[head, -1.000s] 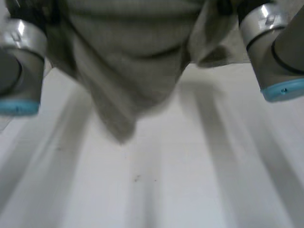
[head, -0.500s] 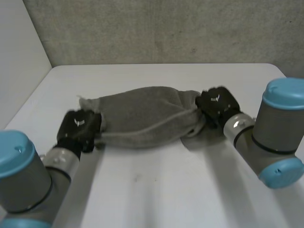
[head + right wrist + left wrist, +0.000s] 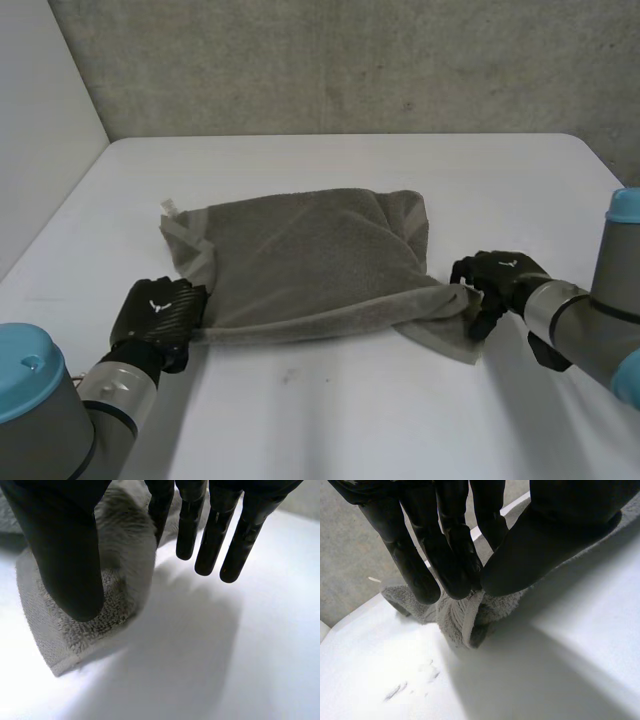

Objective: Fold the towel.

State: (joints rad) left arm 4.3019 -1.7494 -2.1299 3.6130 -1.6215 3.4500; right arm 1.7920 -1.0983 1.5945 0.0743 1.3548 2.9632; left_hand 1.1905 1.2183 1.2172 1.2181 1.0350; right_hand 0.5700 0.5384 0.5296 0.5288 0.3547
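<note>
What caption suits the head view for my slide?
Grey towel on white table, left robot hand and right robot hand at its near corners.

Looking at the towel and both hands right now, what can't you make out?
Head view: the towel's near left corner, covered by the left hand.
Head view: the white tag at its far left corner, too small to read.
Head view: a small mark on the table, too small to identify.
Right wrist view: part of the towel's corner, covered by the right hand.
</note>
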